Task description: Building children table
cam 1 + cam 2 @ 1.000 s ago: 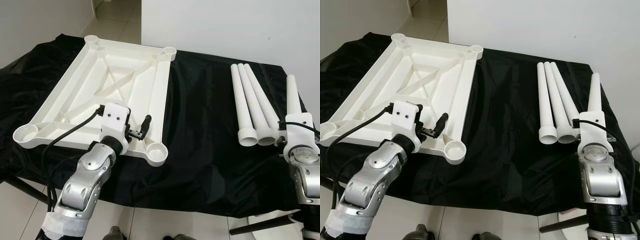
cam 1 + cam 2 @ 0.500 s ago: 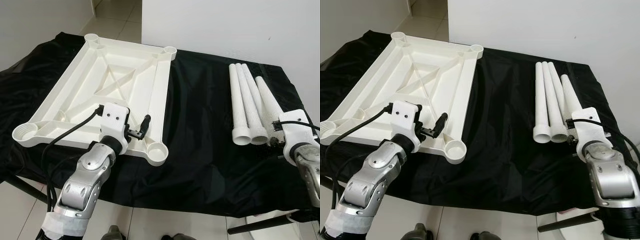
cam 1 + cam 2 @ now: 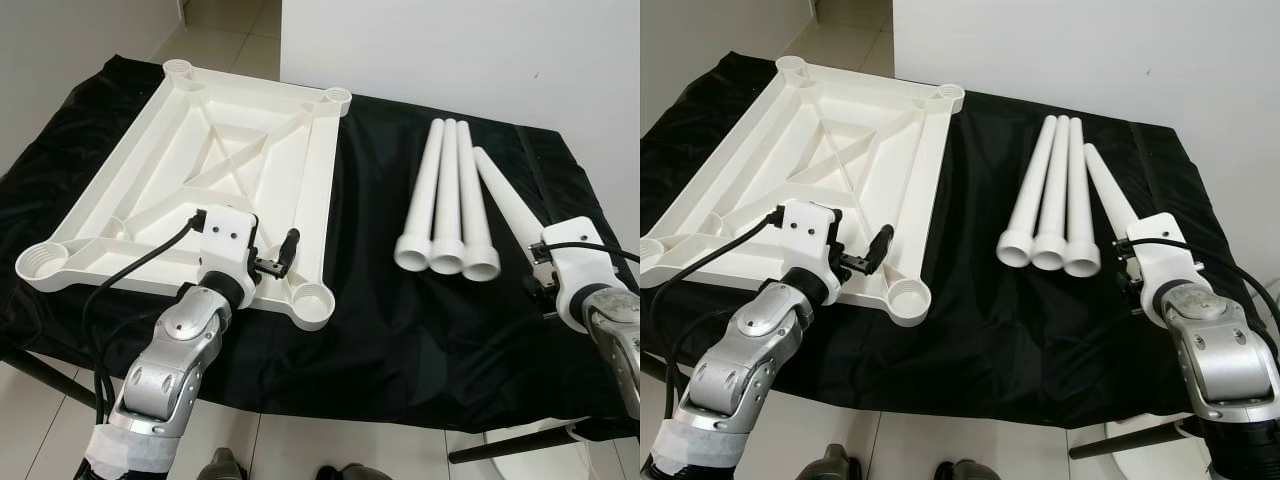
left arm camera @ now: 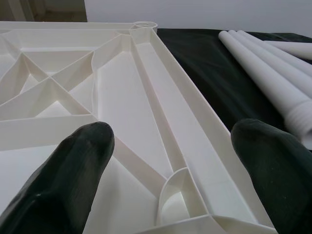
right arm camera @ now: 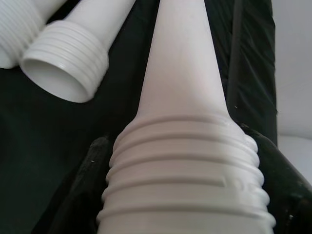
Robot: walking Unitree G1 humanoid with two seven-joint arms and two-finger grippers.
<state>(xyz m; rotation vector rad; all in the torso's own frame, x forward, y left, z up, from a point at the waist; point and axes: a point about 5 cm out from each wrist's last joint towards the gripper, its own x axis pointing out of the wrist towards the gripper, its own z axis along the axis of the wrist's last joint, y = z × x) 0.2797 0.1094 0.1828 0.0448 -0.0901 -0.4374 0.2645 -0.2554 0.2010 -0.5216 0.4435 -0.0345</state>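
Observation:
The white children's tabletop (image 3: 150, 215) lies upside down on the black cloth, ribs up, with a round leg socket (image 3: 312, 297) at its near right corner. My left gripper (image 3: 275, 262) hovers open just above that corner, with the ribs between its fingers (image 4: 73, 170). Three white tapered legs (image 3: 445, 200) lie side by side at the middle right, threaded ends toward me. My right gripper (image 3: 540, 272) is shut on the threaded end of a fourth leg (image 3: 500, 195), whose tip slants to the far left beside the other three.
The black-draped table (image 3: 390, 330) ends at a front edge close to my arms and at a right edge by my right wrist. A white wall (image 3: 450, 45) stands behind it. Tiled floor (image 3: 330, 445) lies below.
My right gripper swung the held leg leftward. The three loose legs shifted left across the cloth and turned. The left arm stayed still.

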